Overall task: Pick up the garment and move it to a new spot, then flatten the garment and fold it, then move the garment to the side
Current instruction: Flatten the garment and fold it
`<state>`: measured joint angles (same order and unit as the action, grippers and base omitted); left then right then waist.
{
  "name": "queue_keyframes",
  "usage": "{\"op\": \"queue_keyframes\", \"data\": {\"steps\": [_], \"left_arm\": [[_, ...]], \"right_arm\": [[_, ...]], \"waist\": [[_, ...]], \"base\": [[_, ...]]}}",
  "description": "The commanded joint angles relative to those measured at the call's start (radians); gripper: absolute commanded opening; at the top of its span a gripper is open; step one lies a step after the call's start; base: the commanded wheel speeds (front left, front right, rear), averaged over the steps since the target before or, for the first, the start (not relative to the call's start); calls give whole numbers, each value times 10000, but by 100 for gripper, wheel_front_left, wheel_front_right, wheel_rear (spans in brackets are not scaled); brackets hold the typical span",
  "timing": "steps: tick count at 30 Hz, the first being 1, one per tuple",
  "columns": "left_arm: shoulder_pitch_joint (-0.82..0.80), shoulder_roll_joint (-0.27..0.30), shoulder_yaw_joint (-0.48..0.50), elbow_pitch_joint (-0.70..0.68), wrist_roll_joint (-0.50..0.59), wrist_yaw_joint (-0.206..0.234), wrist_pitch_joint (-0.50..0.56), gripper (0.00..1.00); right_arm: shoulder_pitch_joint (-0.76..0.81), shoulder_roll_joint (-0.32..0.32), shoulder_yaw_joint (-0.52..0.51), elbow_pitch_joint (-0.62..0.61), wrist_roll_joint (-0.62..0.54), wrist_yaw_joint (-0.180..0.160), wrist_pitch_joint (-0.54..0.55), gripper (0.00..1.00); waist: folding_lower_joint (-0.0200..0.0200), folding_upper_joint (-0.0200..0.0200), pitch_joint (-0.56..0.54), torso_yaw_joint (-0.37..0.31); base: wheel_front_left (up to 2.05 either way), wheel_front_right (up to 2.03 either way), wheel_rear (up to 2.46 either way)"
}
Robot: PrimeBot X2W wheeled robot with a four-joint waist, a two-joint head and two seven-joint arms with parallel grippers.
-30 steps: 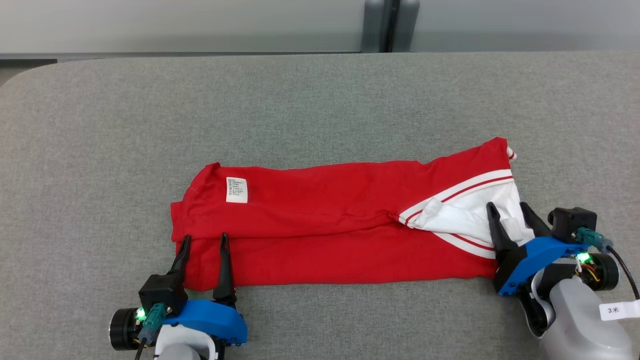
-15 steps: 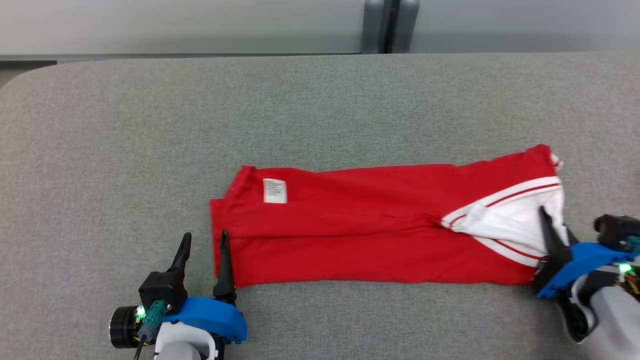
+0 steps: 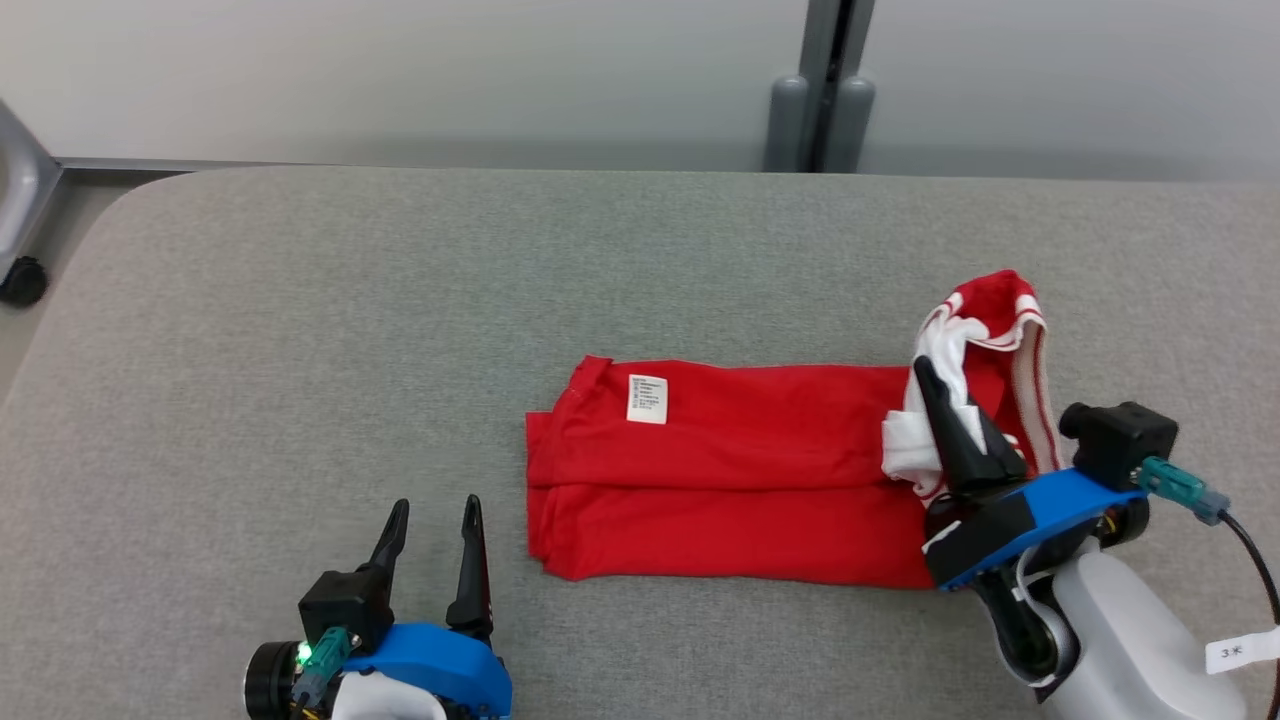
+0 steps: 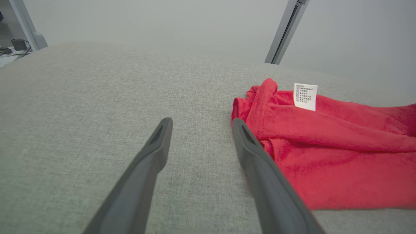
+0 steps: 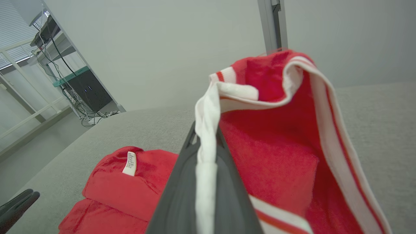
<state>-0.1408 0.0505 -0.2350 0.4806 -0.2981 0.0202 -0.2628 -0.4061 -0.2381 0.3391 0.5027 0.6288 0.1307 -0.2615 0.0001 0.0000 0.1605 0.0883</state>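
As you check the right claw (image 3: pixel 945 392): it's clenched on the white-and-red striped end of the garment (image 3: pixel 720 470). White trim is pinched between its two fingers, and that end is raised off the counter (image 3: pixel 350 300), bunched above the claw.
Garment: red and folded lengthwise. The rest lies flat on the counter, right of centre in your head view, running left from the right claw.
Care tag (image 3: pixel 647 398): white, face up near the garment's left end.
Left claw (image 3: pixel 435 503): released, fingers spread with nothing between them. It sits low over bare counter just beside the garment's left edge, with a gap between them in your head view.
Change, right side: a second ago the right claw stood spread over the white end, which lay flat. Now it's shut on that end and the end is up.
Change, left side: the left claw's fingers straddled the garment's near-left corner. Now the cloth sits off to their right.
Change, garment: it spans less, with the left edge drawn toward the right claw.
Camera: your head view shifted too, so the wall post (image 3: pixel 822 90) sits elsewhere in it.
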Motion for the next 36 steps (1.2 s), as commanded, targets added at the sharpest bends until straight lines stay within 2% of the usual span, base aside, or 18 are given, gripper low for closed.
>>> {"op": "queue_keyframes", "data": {"steps": [1, 8, 15, 16, 17, 18, 21, 25, 31, 36], "left_arm": [[61, 1, 17, 12, 2, 6, -24, 100], [165, 2, -260, 45, -7, -73, -22, 100], [356, -1, -562, -19, -213, -3, -24, 100], [380, 0, -564, -28, -242, 26, -24, 100], [409, 0, -582, -51, -251, 37, -24, 100], [437, -1, -594, -67, -272, 57, -22, 100], [478, 0, -462, -137, -322, 119, -22, 100], [378, -1, -315, -234, -245, 110, -24, 100], [77, 5, -59, -518, 28, 126, -24, 100], [21, 8, 315, -584, 306, 145, -24, 100]], "right_arm": [[53, 20, 151, -122, 163, 1, -16, 0], [-419, 388, 1549, -292, 662, 1, 250, 0], [-1023, 805, 2037, 891, 512, 1, 341, 0], [-1100, 907, 2024, 1098, 567, 1, 348, 4], [-1216, 967, 2027, 1222, 535, 1, 298, 44], [-1299, 1047, 2064, 1307, 533, 2, 262, 100], [-1368, 1182, 2044, 1467, 545, 1, 116, 100], [-1386, 1039, 1585, 1769, 66, 1, -6, 100], [-862, 893, -301, 1681, -1644, 1, -36, 100], [-52, 1117, -1701, 1157, -3348, 1, -39, 100]], "waist": [[-1, 0, 18, 142], [-1, 0, -119, 1337], [-1, 0, -118, 2404], [-1, 0, -113, 2464], [-1, 0, -110, 2501], [-1, 0, -109, 2517], [-1, 0, -150, 2343], [-1, 0, -238, 1815], [-1, 0, -419, 867], [-1, 0, -560, 147]], "base": [[0, 0, 0], [0, 0, 0], [0, 0, 0], [0, 0, 0], [0, 0, 0], [0, 0, 0], [0, 0, 0], [0, 0, 0], [0, 0, 0], [0, 0, 0]]}}
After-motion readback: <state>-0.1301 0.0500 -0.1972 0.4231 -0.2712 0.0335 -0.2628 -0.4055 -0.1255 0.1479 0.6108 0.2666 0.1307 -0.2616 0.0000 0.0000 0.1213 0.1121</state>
